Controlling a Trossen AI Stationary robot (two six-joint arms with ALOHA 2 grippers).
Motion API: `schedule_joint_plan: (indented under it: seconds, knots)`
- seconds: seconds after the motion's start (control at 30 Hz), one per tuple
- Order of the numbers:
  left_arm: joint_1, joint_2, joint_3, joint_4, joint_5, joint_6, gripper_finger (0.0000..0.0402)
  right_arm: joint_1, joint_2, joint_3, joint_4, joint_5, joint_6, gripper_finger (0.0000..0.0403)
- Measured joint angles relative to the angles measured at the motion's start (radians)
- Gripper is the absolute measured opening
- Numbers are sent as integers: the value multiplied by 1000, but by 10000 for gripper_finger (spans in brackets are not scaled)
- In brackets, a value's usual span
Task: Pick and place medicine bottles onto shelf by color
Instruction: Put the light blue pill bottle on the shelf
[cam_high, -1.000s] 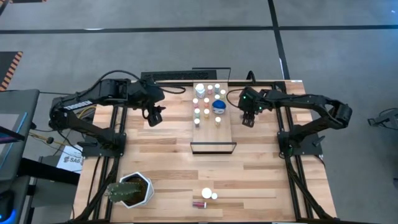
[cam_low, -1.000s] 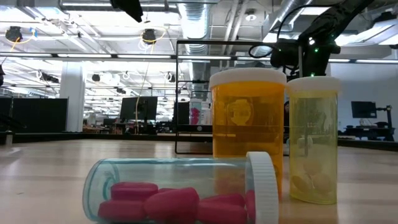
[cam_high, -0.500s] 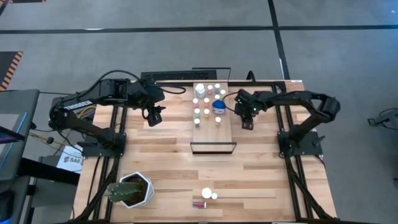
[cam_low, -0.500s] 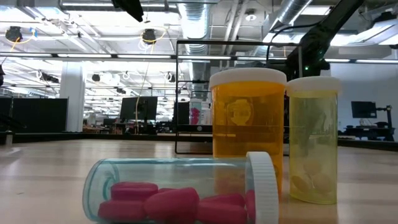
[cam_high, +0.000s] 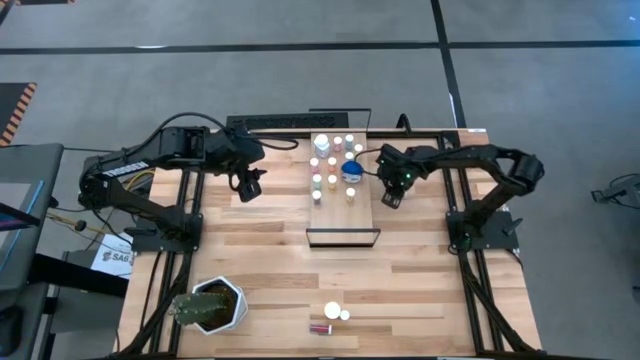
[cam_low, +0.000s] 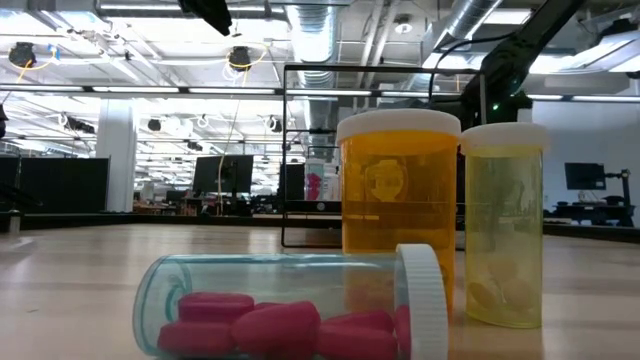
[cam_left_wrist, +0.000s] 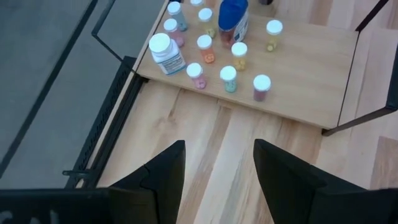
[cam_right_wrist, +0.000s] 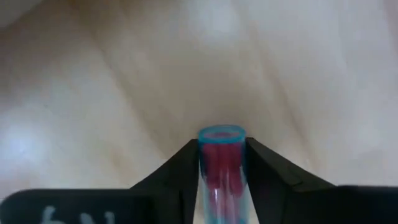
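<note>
The shelf (cam_high: 345, 212), a light-wood board with a thin dark frame at its near end, lies mid-table with several small white-capped medicine bottles (cam_high: 335, 165) standing on its far half, also in the left wrist view (cam_left_wrist: 205, 50). My right gripper (cam_high: 392, 198) points down just right of the shelf, low over the tabletop, shut on a clear blue-tinted vial (cam_right_wrist: 222, 155) with red contents. My left gripper (cam_high: 250, 190) hangs open and raised left of the shelf, fingers (cam_left_wrist: 163, 174) apart with nothing between them. My right gripper pinches the vial's two sides (cam_right_wrist: 202, 163) between its two fingers. The fingers come from above, pointing down, and run along the vial. The vial's round blue-rimmed end (cam_right_wrist: 222, 133) sticks out past the fingertips toward the wood. Whether that end touches the table, I cannot tell.
Near the front edge stand an orange bottle (cam_low: 398, 200) and a yellow one (cam_low: 503, 230), with a clear vial of red pills (cam_low: 280, 310) lying beside them. A white hexagonal plant pot (cam_high: 215, 305) sits at the near left. A wide blue bottle (cam_high: 352, 170) stands on the shelf.
My right gripper has come down toward the tabletop and edged a little toward the shelf's right side, its arm folding lower. The left arm and the bottles have kept still.
</note>
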Motion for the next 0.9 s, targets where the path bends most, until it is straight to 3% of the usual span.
schedule_joint_plan:
  seconds: [0.2, 0.53, 0.9]
  knots:
    - [0, 0, 0, 1, 0, -12, 178, 5, -89, -5, -35, -4, 29, 119]
    - [0, 0, 0, 62, -2, -14, 178, -2, -315, -3, -36, -5, 94, 122]
    - [0, 1, -180, 423, 12, 113, 178, 18, -602, -2, 184, 0, 183, 123]
